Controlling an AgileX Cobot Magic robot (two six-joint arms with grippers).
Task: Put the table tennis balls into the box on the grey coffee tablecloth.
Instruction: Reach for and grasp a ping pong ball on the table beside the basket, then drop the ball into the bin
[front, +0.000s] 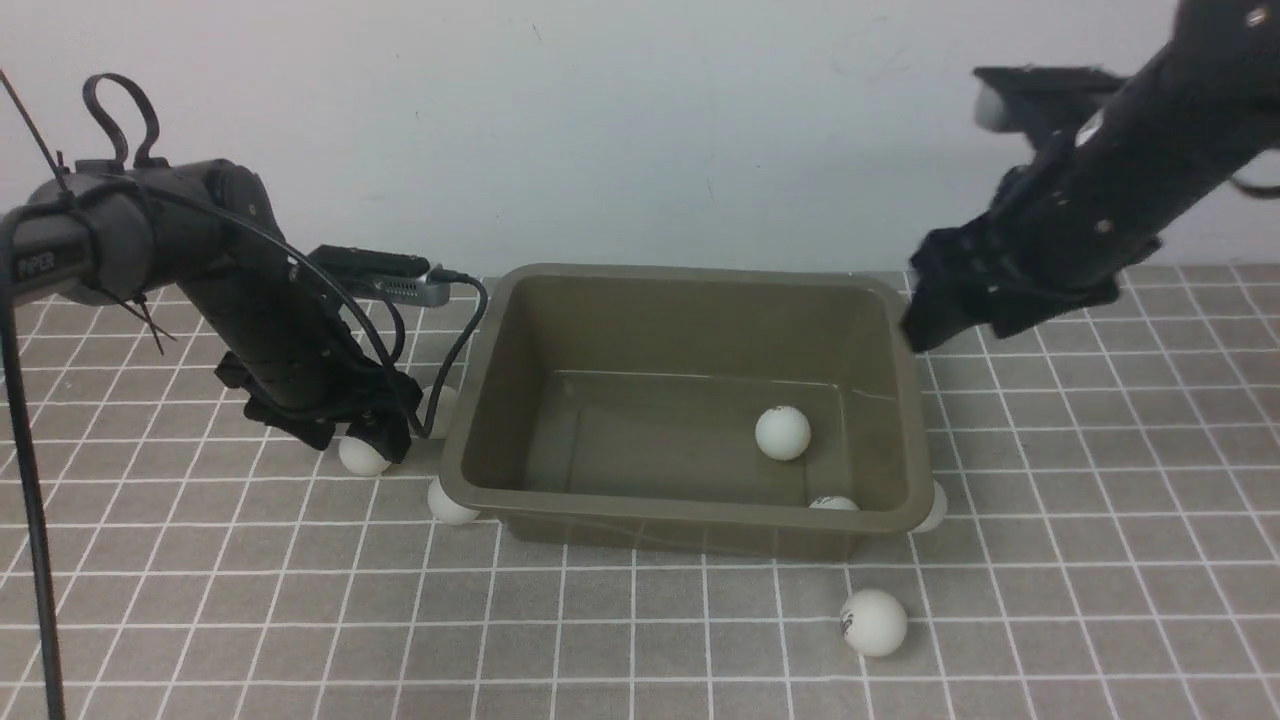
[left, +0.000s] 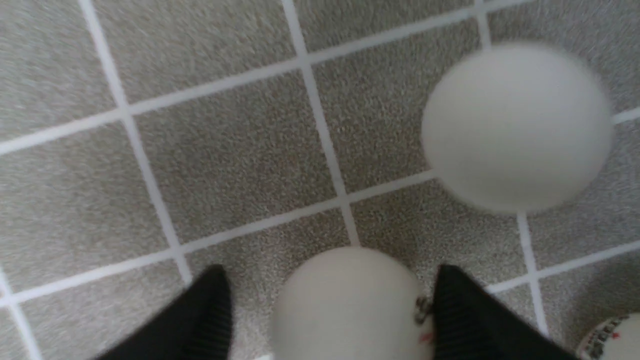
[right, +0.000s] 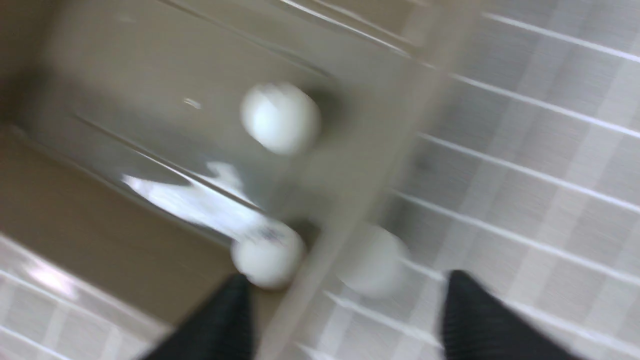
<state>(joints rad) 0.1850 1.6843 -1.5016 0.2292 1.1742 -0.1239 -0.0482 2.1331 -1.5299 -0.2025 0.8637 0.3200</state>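
**Two small white table tennis balls (front: 781, 432) in, five outside**

The grey checked cloth (front: 1100, 560) carries the olive-grey rectangular plastic box (front: 690, 275). Above its right wall the right gripper (right: 347, 277) hangs wide and empty. Left of the box, the left gripper (left: 330, 272) stands wide around one ball (left: 350, 305). Four more lie near the box.

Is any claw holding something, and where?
No. The left claw is open around a ball on the cloth, not squeezing it. The right claw is open, empty.

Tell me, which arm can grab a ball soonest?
Probably left. The left gripper is down on the cloth, jaws open either side of a ball. The right gripper hangs high by the box, empty.
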